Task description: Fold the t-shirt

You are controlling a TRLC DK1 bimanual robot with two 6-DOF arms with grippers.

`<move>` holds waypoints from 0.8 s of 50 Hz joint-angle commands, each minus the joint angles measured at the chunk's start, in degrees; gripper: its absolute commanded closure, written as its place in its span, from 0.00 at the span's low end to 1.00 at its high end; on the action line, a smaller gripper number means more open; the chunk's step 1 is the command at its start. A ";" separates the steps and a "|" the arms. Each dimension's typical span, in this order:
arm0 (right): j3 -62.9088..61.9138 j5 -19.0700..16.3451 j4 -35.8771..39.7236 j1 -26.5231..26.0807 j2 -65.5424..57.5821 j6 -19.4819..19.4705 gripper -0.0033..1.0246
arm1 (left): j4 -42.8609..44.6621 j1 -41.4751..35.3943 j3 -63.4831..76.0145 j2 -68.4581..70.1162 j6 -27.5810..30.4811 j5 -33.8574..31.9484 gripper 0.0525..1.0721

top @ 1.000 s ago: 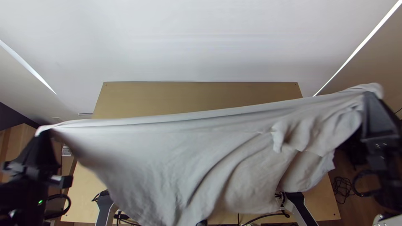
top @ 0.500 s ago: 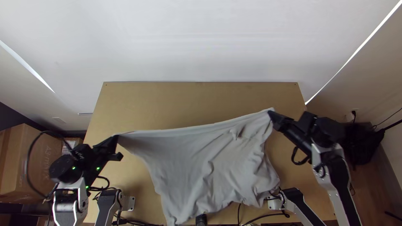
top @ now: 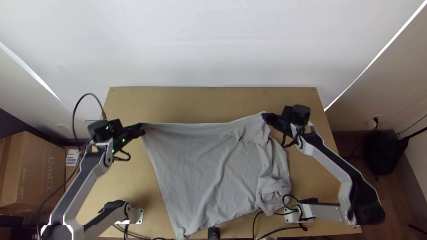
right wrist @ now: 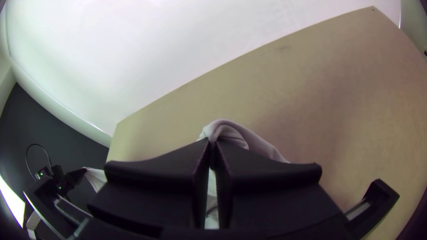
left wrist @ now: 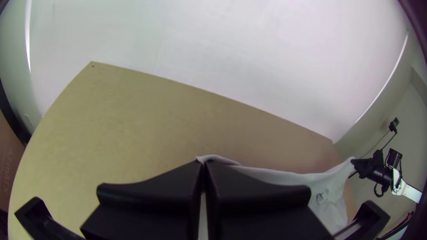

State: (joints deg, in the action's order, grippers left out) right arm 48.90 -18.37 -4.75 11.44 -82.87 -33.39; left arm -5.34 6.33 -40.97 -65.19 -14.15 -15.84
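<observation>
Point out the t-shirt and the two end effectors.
T-shirt [top: 209, 171], top view: middle of its cloth.
Left end effector [left wrist: 204, 164], left wrist view: midway between its fingertips.
Right end effector [right wrist: 212, 142], right wrist view: midway between its fingertips.

1 high view looks steeply down, 2 close wrist views share the table's far edge [top: 213, 88].

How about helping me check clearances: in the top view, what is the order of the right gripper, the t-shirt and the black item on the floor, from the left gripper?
1. T-shirt: its far-left corner is held.
2. Right gripper: at the shirt's far-right corner.
3. Black item: beyond the table's right side.
</observation>
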 commanded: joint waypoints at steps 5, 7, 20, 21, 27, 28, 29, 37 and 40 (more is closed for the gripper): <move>13.15 0.70 -2.01 -1.25 -16.36 0.52 0.98 | 6.66 0.09 -11.59 -18.13 -0.09 1.25 0.98; 15.34 0.70 -2.01 -1.25 -18.99 0.95 0.98 | 7.72 -0.09 -13.26 -21.03 -0.09 1.33 0.98; 27.47 2.02 -6.50 -1.16 -32.62 1.31 0.98 | 9.30 -0.35 -27.14 -37.20 -0.96 2.83 0.98; 28.26 2.02 -6.58 -1.16 -33.32 1.39 0.98 | 9.30 -0.35 -28.37 -38.26 -0.96 3.00 0.98; 33.98 3.34 -6.76 -0.98 -37.89 1.92 0.98 | 9.30 -0.35 -34.88 -44.24 -1.05 3.44 0.98; 34.94 3.78 -6.76 -0.98 -38.51 2.01 0.98 | 9.30 -0.35 -35.76 -45.11 -1.05 3.71 0.98; 35.91 4.13 -6.76 -0.98 -39.12 2.10 0.98 | 9.30 -0.44 -36.64 -45.82 -1.14 3.97 0.98; 40.30 6.68 -7.11 -1.16 -41.67 3.50 0.87 | 10.62 -1.58 -39.10 -48.63 -1.05 6.43 0.91; 40.39 7.30 -7.46 -1.25 -41.32 4.21 0.55 | 11.41 -1.85 -38.92 -48.45 -0.88 6.34 0.59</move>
State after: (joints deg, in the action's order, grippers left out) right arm 87.22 -12.78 -10.44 10.66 -123.70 -30.72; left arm 4.08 5.10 -78.48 -112.92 -14.59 -10.31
